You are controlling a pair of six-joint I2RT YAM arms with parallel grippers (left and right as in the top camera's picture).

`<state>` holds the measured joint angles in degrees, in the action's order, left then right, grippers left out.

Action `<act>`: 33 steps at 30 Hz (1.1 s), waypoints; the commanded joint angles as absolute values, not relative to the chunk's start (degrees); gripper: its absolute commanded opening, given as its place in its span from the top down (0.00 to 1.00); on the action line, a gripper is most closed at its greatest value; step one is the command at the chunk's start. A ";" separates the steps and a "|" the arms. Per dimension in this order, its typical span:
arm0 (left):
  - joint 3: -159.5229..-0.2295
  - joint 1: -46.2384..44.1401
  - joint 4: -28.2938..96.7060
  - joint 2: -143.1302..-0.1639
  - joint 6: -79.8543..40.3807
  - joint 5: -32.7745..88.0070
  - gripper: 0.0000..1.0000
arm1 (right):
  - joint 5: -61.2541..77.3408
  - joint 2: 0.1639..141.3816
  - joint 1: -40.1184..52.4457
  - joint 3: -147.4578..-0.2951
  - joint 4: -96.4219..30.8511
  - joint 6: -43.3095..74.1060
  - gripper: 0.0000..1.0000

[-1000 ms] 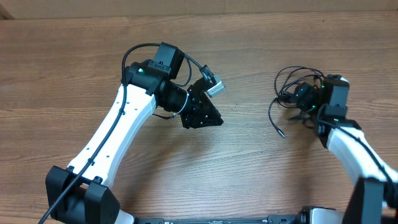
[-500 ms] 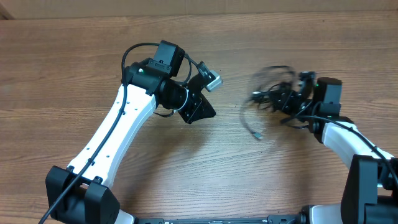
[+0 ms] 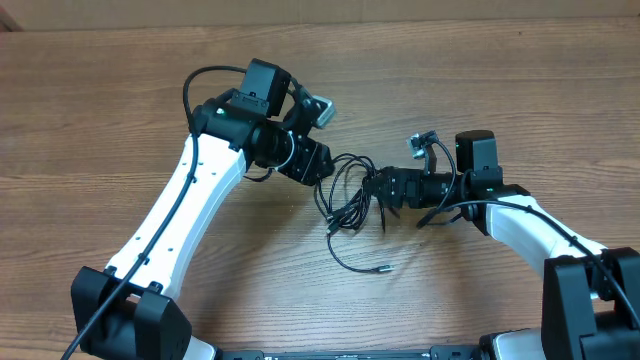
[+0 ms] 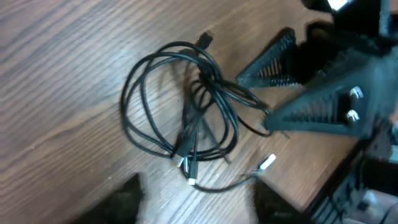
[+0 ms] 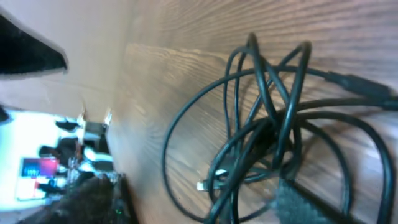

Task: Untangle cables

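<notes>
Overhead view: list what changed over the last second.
The right gripper swung left from the right side of the table to its middle, bringing the cables along. They now lie bunched between the two grippers. Its fingers stand spread, so the bundle looks released. The left gripper turned slightly toward the cables, fingers apart. The left arm otherwise stayed roughly in place.

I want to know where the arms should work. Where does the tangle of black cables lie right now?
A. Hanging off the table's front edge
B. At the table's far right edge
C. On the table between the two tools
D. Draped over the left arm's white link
C: the overhead view shows the cables lying on the wooden table, between the left tool and the right tool.
</notes>
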<state>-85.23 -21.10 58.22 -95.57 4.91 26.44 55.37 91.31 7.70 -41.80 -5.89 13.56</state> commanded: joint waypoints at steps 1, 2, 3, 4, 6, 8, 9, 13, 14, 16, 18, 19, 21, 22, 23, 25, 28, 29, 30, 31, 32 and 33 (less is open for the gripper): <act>-85.71 -20.86 58.22 -94.61 3.60 25.10 0.19 | 53.82 88.27 6.35 -42.52 -6.50 12.12 0.00; -85.71 -21.02 58.22 -94.61 3.60 25.10 0.12 | 52.60 87.37 6.11 -42.52 -7.14 12.12 0.00; -85.69 -21.10 58.19 -94.61 3.60 25.15 0.02 | 50.70 86.15 5.80 -42.52 -8.08 12.10 0.00; -85.67 -21.19 58.11 -94.63 3.60 25.15 0.01 | 48.75 84.93 5.58 -42.52 -8.97 12.10 0.00; -85.56 -21.41 58.02 -94.76 3.62 25.12 0.00 | 43.64 81.87 5.30 -42.52 -11.18 12.12 0.00; -85.56 -21.52 58.00 -95.18 3.62 25.12 0.00 | 38.48 78.22 5.28 -42.52 -13.37 12.14 0.00; -85.54 -21.56 57.98 -95.44 3.60 25.30 0.00 | 36.01 76.31 5.28 -42.52 -14.28 12.14 0.00; -85.54 -22.59 57.04 -97.58 2.92 25.52 0.01 | 27.16 67.96 5.28 -42.52 -17.21 14.11 0.00; -85.54 -23.11 56.23 -98.54 2.04 25.54 0.01 | 25.39 65.56 5.28 -42.52 -17.61 15.25 0.00; -85.54 -24.40 54.22 -100.44 -0.73 25.56 0.00 | 23.79 61.52 5.28 -42.52 -17.72 16.78 0.00; -85.54 -26.02 52.23 -102.65 -3.97 25.61 0.04 | 22.41 57.14 5.28 -42.52 -17.72 18.13 0.00; -85.54 -26.81 51.62 -103.59 -5.02 25.61 0.06 | 21.82 55.75 5.28 -42.52 -17.76 18.22 0.01; -85.54 -28.64 50.76 -105.54 -5.89 25.58 0.09 | 20.40 52.60 5.28 -42.52 -18.26 18.22 0.01; -85.54 -29.61 50.35 -106.48 -6.07 25.61 0.09 | 19.51 51.18 5.28 -42.52 -18.81 18.22 0.00; -85.54 -30.59 49.91 -107.35 -6.11 25.61 0.09 | 18.83 50.22 5.28 -42.52 -19.46 18.20 0.00; -85.54 -32.42 48.62 -108.90 -7.20 25.52 0.08 | 18.02 48.62 5.28 -42.52 -20.75 18.22 0.00; -85.54 -34.81 45.54 -111.48 -11.86 24.84 0.11 | 18.02 47.83 5.28 -42.52 -22.31 18.20 0.00; -85.54 -35.40 44.34 -112.38 -13.82 24.84 0.19 | 18.02 47.83 5.28 -42.52 -22.96 18.20 0.00; -85.54 -35.75 43.42 -113.10 -15.49 24.84 0.28 | 18.02 47.86 5.28 -42.52 -23.51 18.20 0.00; -85.54 -36.03 42.70 -113.80 -17.10 24.84 0.46 | 18.02 47.86 5.28 -42.52 -24.12 18.20 0.00; -85.54 -36.10 42.19 -114.28 -18.13 24.86 0.60 | 18.02 47.86 5.28 -42.52 -24.69 18.20 0.00; -85.54 -36.07 41.85 -114.83 -18.87 24.86 0.72 | 18.02 47.86 5.28 -42.52 -25.36 18.20 0.00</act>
